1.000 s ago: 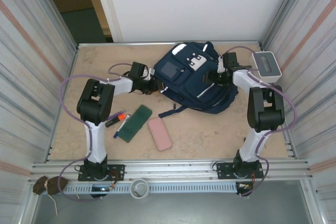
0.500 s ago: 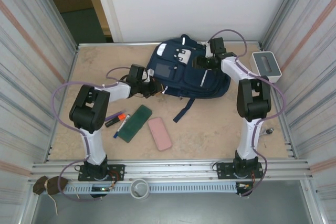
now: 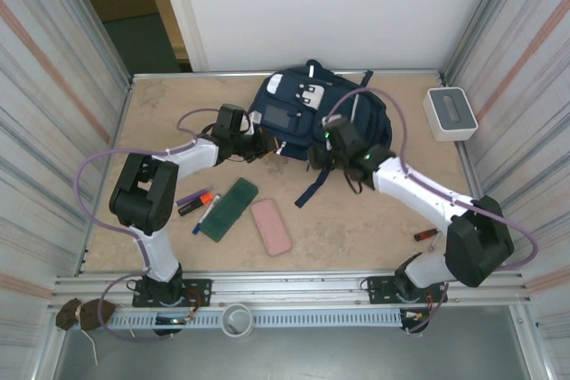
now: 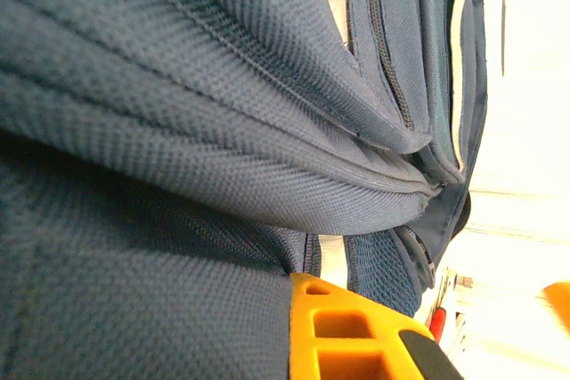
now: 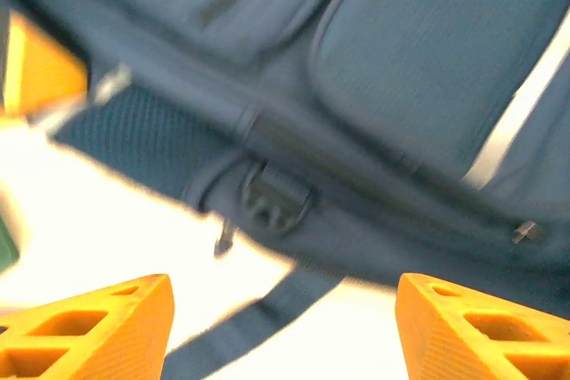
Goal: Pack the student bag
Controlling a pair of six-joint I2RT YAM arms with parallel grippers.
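The student bag (image 3: 313,115), navy with a grey patch and a white label, lies at the back middle of the table. My left gripper (image 3: 269,145) is shut on the fabric at its near left edge. In the left wrist view, folds of the bag (image 4: 223,131) press against one orange finger (image 4: 356,335). My right gripper (image 3: 321,156) hangs open at the bag's near edge, beside a loose strap (image 3: 312,189). In the right wrist view the gripper (image 5: 285,335) holds nothing, and the bag's lower edge with a black buckle (image 5: 276,198) lies ahead of it.
A green pencil case (image 3: 228,208), a pink case (image 3: 271,226) and markers (image 3: 198,201) lie in front of the left arm. A white-grey box (image 3: 451,113) sits at the back right. A small red item (image 3: 425,234) lies near the right arm. Metal walls enclose the table.
My left gripper has closed on the bag's edge. The bag shifted back and left. My right arm swung from the bag's far right side round to its near edge.
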